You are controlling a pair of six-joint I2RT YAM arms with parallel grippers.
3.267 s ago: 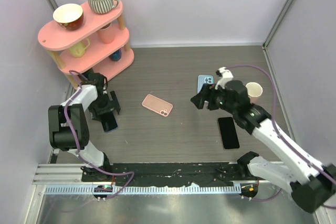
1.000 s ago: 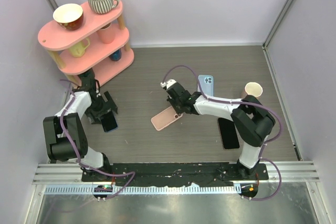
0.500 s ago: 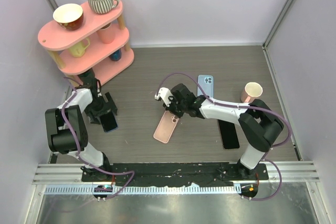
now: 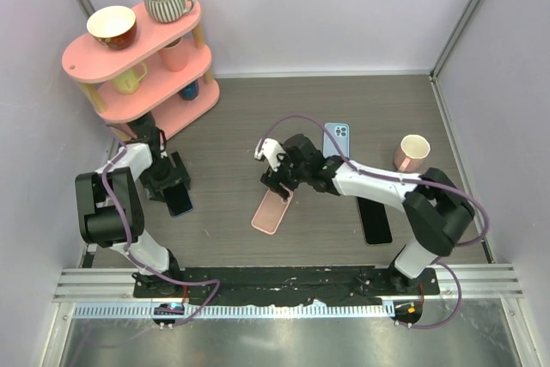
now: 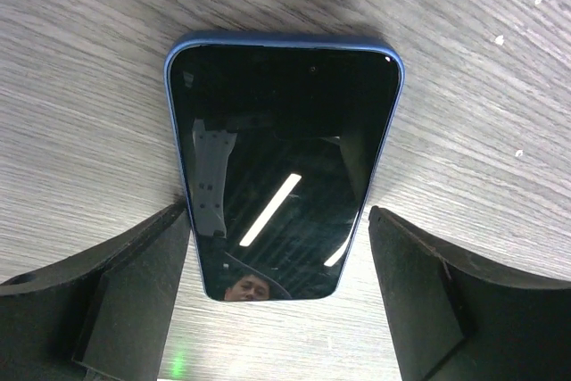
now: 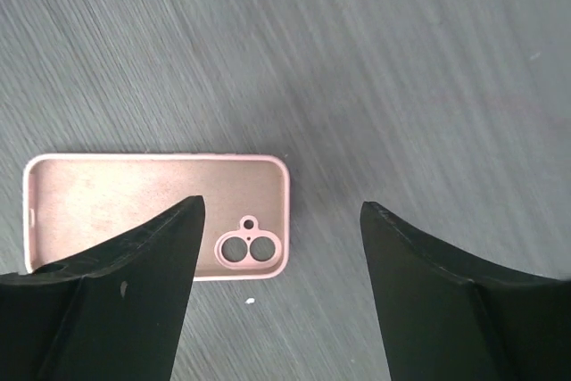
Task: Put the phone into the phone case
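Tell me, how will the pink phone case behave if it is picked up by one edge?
The pink phone case is empty and thin-walled, so it is probably light and may flex. It lies flat with no rounded side, so it should slide, not roll, if pushed.

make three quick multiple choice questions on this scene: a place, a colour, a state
1. Where is the pink case? A. on the table beneath the right jaws B. on the shelf C. inside the cup
2. What colour rims the phone between the left jaws? A. red B. blue C. green
3. How do the right jaws stand? A. shut on the case B. shut on nothing C. open, holding nothing

1 A: the right wrist view shows it lying below. 2 B: a blue edge frames the dark screen. 3 C: they stand apart, the case free below.
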